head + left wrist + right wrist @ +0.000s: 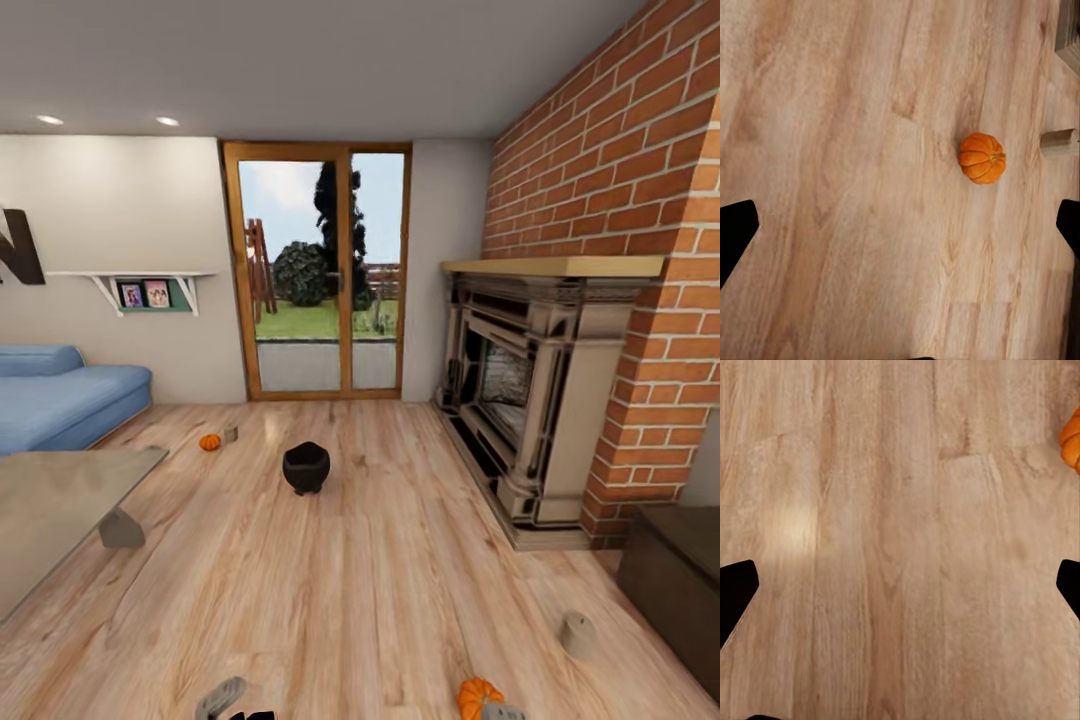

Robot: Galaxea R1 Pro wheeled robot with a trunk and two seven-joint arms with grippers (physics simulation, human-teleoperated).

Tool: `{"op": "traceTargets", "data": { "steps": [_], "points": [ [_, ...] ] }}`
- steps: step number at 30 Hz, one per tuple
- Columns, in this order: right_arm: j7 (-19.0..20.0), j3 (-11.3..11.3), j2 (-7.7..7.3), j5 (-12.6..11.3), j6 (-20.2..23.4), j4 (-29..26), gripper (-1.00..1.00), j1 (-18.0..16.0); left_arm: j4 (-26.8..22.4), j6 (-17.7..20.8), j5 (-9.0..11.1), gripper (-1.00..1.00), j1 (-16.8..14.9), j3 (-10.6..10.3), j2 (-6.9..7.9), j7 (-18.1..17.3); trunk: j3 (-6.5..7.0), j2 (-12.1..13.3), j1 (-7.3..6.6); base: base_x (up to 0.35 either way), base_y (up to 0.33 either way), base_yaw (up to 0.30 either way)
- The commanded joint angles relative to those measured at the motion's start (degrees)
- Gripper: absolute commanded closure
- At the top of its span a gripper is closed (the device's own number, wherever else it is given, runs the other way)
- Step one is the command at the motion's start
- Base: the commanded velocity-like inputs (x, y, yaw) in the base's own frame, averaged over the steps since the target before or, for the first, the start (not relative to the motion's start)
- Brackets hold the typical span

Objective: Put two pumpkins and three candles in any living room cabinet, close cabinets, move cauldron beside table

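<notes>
We see little of the robot's body. In each wrist view, 2 plain black fingertips [736,232] [736,589] with angled edges frame the picture. In the head view, a rounded grey arm part [220,697] adjoins a black piece [252,715].

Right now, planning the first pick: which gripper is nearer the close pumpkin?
Left. The left gripper hangs beside the pumpkin; the right gripper is farther off across the floor.

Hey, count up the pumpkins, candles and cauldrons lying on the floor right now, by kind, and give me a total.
Pumpkins: 2, far one, near one
Candles: 2 clear, one by the far pumpkin, one near the cabinet
Cauldron: 1
Total: 5
</notes>
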Motion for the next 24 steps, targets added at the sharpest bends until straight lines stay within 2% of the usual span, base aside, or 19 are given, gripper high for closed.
{"op": "traceTargets", "data": {
  "steps": [1, 9, 24],
  "points": [
    [0.09, 0.26, -0.05, -0.50, 0.21, -0.07, -1.00, -0.02, -0.04, 0.41, 0.59, -1.00, -0.03, -0.21, 0.03, -0.01, -0.13, -0.03, 0.03, 0.296, 0.213, 0.235],
    [0.09, 0.27, -0.15, -0.57, 0.12, -0.07, -1.00, -0.02, 0.00, 0.41, 0.59, -1.00, -0.03, -0.21, 0.03, 0.10, -0.53, -0.03, 0.03, 0.296, 0.211, 0.180],
    [0.09, 0.27, -0.18, -0.57, 0.04, -0.07, -1.00, -0.02, 0.00, 0.41, 0.59, -1.00, -0.03, -0.21, -0.03, 0.10, -0.57, -0.03, 0.03, 0.297, 0.157, 0.010]
  ]
}}
